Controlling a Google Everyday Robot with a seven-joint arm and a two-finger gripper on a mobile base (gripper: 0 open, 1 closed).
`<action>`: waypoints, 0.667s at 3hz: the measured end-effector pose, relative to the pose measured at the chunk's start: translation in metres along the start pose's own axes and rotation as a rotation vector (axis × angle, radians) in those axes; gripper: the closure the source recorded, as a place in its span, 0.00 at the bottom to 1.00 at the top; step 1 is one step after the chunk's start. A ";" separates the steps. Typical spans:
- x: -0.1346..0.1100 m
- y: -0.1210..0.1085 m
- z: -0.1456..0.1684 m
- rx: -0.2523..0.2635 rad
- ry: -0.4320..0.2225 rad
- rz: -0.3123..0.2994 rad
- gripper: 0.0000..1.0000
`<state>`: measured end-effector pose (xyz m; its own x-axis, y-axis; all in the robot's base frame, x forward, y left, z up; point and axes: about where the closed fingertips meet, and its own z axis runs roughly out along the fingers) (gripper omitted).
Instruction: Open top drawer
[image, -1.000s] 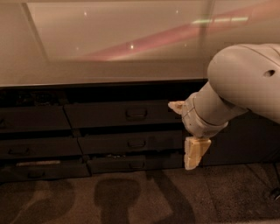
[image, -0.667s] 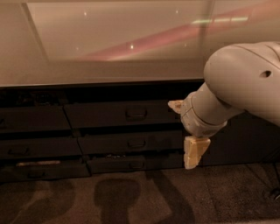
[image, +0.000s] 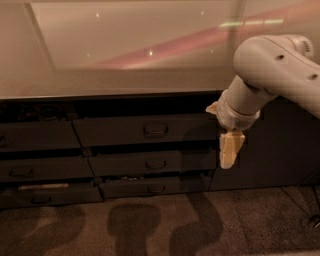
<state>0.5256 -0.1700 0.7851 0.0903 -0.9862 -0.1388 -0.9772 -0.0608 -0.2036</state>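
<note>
One gripper beside the top drawer, clear of its handle.

The top drawer (image: 112, 132) sits directly under the front edge of the pale table (image: 125, 55). It is the widest dark front in its stack, with a small loop handle (image: 155, 130) at its centre. The gripper (image: 230, 150) hangs just past the drawer's right end, well right of the handle, with its cream tip pointing down to about the level of the front beneath. The gripper is released. The white arm (image: 275, 65) reaches in from above and right of the drawer. Two narrower drawer fronts (image: 125, 165) lie below the top drawer, and another stack of drawers (image: 35, 137) stands to its left. A dark cabinet panel (image: 280, 155) stands to its right.
</note>
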 end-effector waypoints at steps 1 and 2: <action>0.018 -0.024 0.017 -0.039 -0.018 0.003 0.00; 0.019 -0.028 0.018 -0.037 -0.022 0.007 0.00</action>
<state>0.5585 -0.1845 0.7708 0.0873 -0.9831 -0.1611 -0.9841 -0.0600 -0.1670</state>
